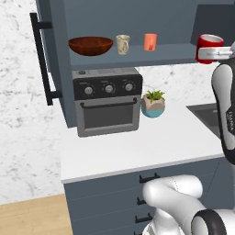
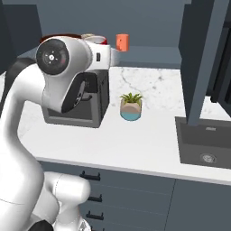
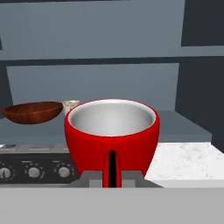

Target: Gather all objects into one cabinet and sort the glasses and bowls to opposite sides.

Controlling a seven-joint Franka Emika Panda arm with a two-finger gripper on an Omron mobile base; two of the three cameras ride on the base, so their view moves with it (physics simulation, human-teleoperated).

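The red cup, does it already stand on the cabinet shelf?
No, the red cup hangs in the gripper, in front of the shelf.

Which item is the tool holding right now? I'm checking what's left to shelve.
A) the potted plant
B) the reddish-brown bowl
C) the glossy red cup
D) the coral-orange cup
C: the tool is shut on the glossy red cup, while the bowl and coral-orange cup sit on the cabinet shelf.

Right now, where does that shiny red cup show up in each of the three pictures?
Left base view: red cup, upper right, held in the tool level with the cabinet shelf.
Right base view: just its rim peeks over the arm, top centre-left.
Hand view: red cup in the centre, handle toward the camera.
Shared landmark: the brown bowl on the shelf.
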